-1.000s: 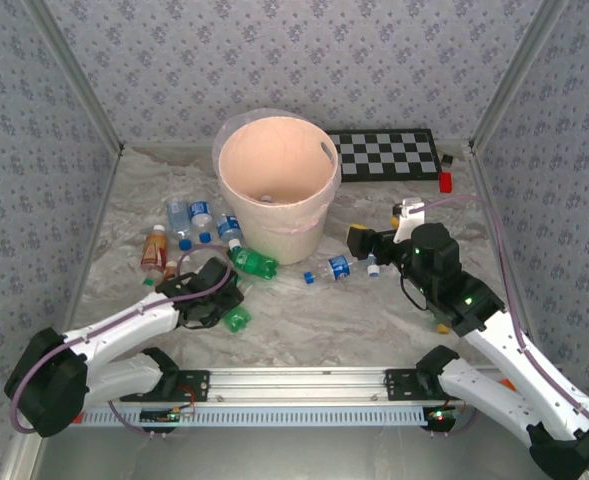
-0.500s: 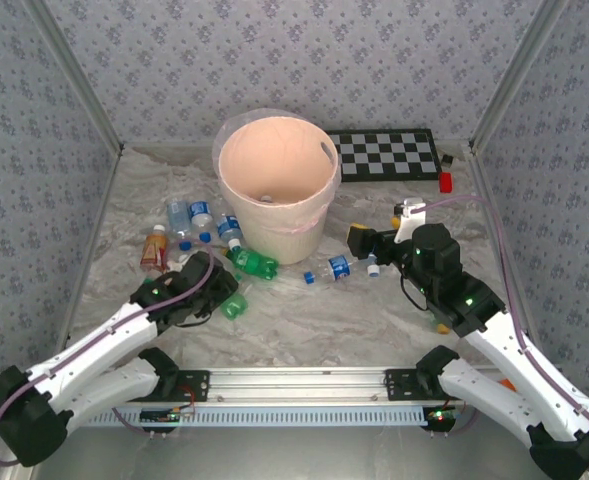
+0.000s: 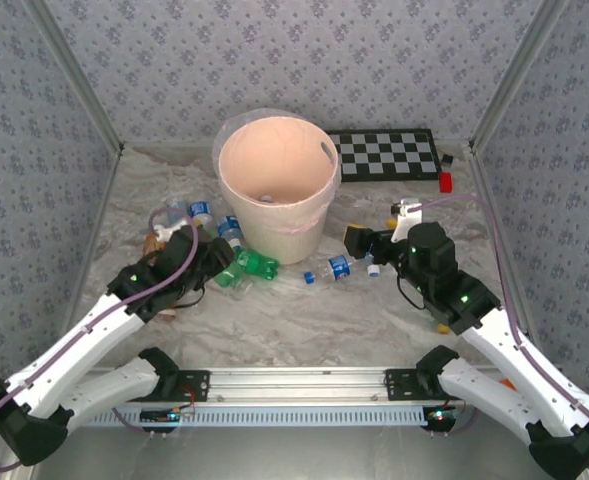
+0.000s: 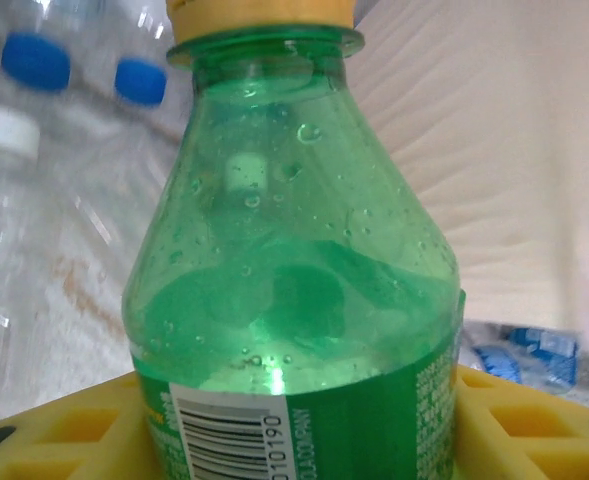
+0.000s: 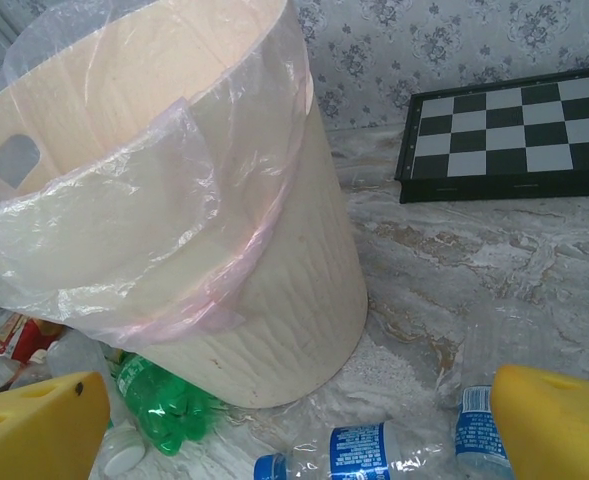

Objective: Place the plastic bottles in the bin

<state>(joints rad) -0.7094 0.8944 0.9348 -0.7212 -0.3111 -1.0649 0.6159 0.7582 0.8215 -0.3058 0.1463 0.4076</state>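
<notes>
Left claw [image 3: 217,262] pinching green bottle [image 4: 294,300], close to the bin [image 3: 292,228] wall on its left side. Right claw [image 3: 359,241] spread wide, well above a clear bottle [image 3: 331,270] lying right of the bin. Bare table [image 3: 314,320] toward the near edge.

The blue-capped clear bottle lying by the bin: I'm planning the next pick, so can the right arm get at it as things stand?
Probably yes. The right gripper hangs open high above the blue-capped bottle, which lies uncovered beside the bin, with nothing between fingers and bottle.
</notes>
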